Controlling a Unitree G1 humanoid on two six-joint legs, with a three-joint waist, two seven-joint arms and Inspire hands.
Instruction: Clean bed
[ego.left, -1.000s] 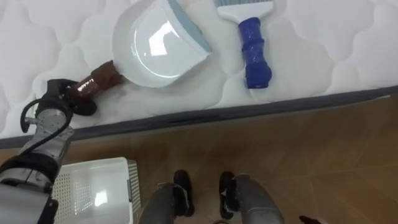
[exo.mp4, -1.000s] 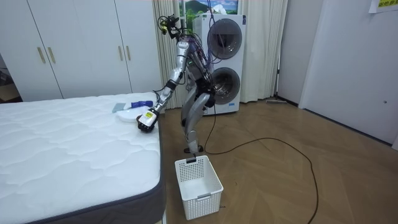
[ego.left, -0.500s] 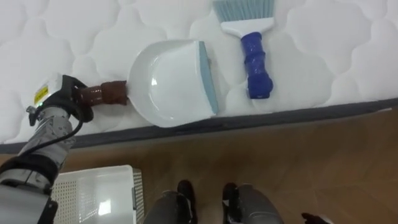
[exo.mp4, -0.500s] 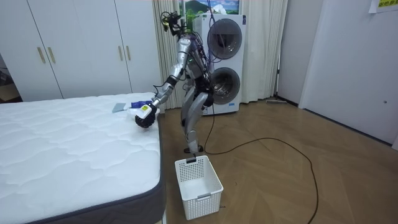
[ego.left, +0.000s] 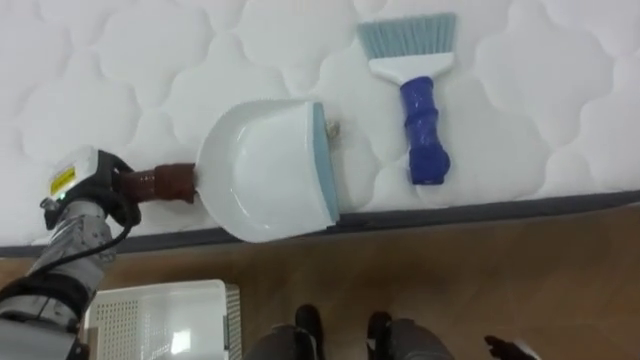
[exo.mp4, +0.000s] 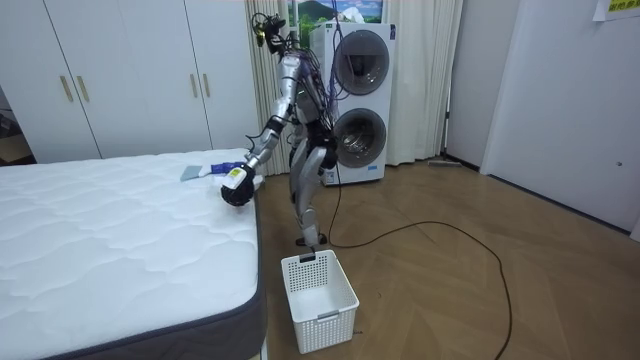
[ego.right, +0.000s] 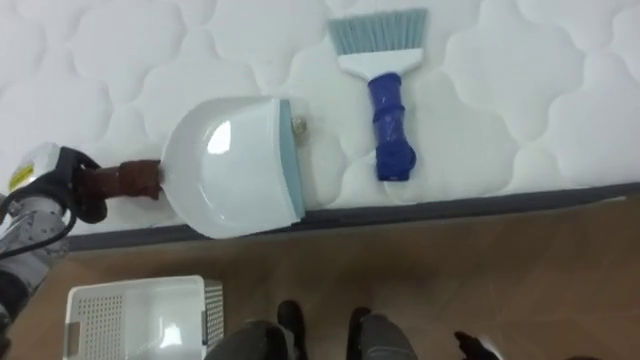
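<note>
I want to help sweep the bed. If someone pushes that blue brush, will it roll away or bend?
The hand brush probably won't roll far: its wide bristle head lies flat on the mattress. Its blue handle looks like hard, bumpy plastic, so likely stiff and grippy. The bristles would probably bend a little.
</note>
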